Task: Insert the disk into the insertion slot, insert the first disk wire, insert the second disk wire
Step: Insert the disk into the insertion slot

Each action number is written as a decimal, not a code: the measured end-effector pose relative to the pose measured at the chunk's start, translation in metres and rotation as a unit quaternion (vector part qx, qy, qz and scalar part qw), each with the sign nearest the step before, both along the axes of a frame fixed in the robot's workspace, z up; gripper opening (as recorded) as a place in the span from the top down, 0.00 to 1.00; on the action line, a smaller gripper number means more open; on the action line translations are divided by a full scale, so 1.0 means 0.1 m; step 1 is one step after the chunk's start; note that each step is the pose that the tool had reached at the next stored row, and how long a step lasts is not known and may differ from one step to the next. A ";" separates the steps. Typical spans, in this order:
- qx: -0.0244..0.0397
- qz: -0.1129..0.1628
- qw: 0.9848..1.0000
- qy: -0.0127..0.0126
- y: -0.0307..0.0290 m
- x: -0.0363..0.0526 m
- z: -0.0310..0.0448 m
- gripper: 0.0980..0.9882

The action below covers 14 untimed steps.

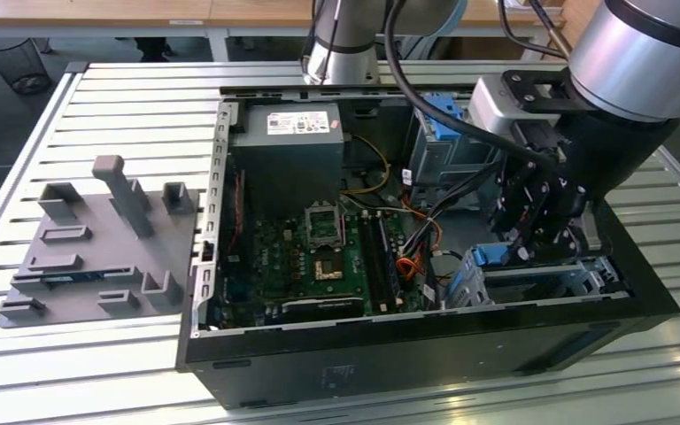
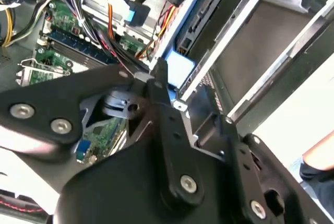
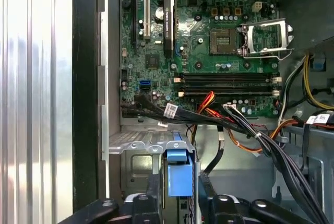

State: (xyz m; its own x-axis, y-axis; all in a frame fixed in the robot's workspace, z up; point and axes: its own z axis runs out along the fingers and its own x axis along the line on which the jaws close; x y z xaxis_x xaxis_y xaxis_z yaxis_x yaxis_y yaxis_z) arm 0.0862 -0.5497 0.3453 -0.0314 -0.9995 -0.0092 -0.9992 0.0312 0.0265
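Slatted metal counter point(image 1: 116, 97) carries an open computer case point(image 1: 435, 341). The pincer point(image 3: 179, 185) is part open over the disk point(image 3: 180, 174), which sits edge-on at the insertion slot point(image 3: 136, 156) in the case's near corner, on the exterior view's right. Disk judged rigid, fairly heavy and shock-sensitive. Best held by the blue caddy's side rails.

Bright blue caddy framing the disk point(image 3: 180, 174), plain, no pattern. Dull grey sheet metal for the insertion slot point(image 3: 136, 145), with a few punched holes. Matte black all over the gripper point(image 1: 537, 241), same for the case point(image 1: 435, 354). Green motherboard point(image 3: 209, 41) speckled with tiny silver and black bits. Wires point(image 3: 206, 103) in orange, red, yellow and black. Silver ribbed table point(image 1: 139, 97), flat grey fixture block point(image 1: 86, 257), white label on the grey power supply point(image 1: 287, 146).
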 end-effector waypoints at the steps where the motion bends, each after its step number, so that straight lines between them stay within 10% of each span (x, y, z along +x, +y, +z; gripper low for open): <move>1: 0.000 0.000 1.000 0.000 0.000 0.000 -0.004 0.63; 8: 0.000 0.004 1.000 0.000 0.000 0.001 -0.020 0.97; 14: 0.000 0.007 1.000 0.000 0.000 0.001 -0.022 0.99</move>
